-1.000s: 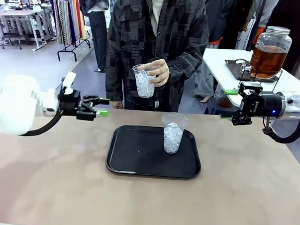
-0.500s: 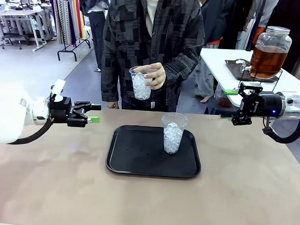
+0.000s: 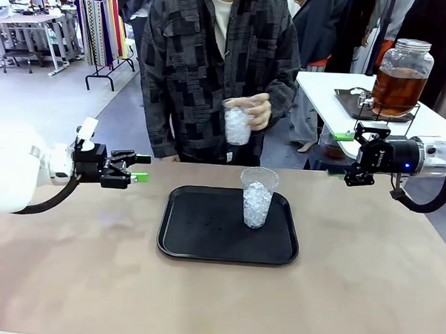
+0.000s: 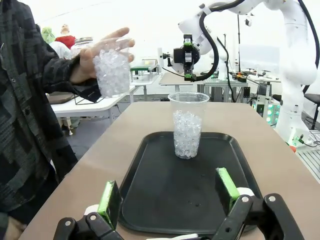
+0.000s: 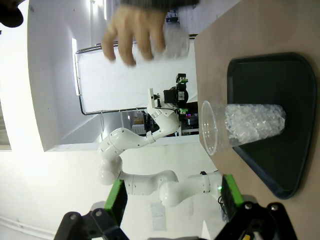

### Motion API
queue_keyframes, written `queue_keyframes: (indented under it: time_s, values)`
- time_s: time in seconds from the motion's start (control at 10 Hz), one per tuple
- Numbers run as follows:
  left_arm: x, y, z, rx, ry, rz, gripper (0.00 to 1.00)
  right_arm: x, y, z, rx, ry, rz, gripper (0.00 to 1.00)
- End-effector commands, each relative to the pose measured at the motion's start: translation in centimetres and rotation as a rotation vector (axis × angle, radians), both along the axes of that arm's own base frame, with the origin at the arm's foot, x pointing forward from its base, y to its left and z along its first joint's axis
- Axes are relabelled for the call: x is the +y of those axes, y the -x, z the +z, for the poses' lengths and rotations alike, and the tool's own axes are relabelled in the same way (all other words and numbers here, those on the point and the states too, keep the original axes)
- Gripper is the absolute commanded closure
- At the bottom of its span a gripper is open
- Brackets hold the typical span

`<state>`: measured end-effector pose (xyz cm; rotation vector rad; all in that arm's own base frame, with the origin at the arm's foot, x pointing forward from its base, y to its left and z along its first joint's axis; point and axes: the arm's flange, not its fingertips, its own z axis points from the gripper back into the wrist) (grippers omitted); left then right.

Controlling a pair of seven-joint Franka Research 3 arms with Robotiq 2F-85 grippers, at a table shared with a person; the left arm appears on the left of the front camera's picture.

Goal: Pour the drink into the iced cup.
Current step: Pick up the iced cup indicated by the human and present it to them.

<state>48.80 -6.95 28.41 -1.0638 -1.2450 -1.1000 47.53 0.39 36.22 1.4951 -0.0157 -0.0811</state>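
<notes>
Our counter [image 3: 70, 279] looks the same as a second ago. The person across it has shuffled toward our left. The jar [image 3: 400, 67] with the amber drink [image 3: 395, 89] sits on the white side counter [image 3: 322, 90] far right, behind our right arm. The black tray [image 3: 197, 240] hasn't moved, and the tray cup [image 3: 258, 198], full of ice, stands upright at its far right part. The person's hand [image 3: 256, 109] has carried the held cup [image 3: 237, 123], also iced, over toward the middle. Our left gripper [image 3: 142, 169] has pulled back left of the tray, wide and empty. Our right gripper [image 3: 337, 155] hasn't budged, also wide and empty.
</notes>
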Motion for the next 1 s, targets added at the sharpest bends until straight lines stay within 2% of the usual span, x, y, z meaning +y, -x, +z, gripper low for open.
queue_keyframes:
  time_s: [0.0,0.9]
  values:
    - [-0.14,-0.13,0.28,0.004,-0.005,0.001,0.0,0.09,-0.01,0.16,-0.006,0.001,0.0,0.0]
    - [-0.14,-0.13,0.28,0.004,-0.005,0.001,0.0,0.09,-0.01,0.16,-0.006,0.001,0.0,0.0]
